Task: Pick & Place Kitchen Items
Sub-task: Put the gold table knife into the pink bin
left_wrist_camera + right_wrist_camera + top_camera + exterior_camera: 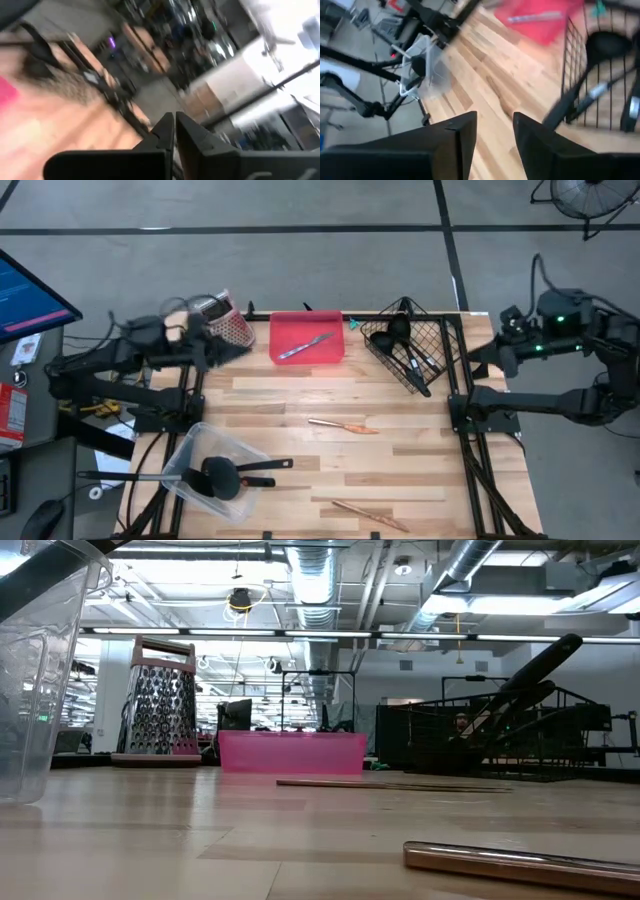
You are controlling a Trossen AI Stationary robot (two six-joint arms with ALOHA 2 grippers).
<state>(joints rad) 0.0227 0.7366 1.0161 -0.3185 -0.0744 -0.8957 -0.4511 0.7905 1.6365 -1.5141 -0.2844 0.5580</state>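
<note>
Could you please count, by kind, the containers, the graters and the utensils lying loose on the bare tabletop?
Containers: 3: red tray, wire basket, clear tub
Box grater: 1
Loose copper-coloured utensils: 2
Total: 6
</note>
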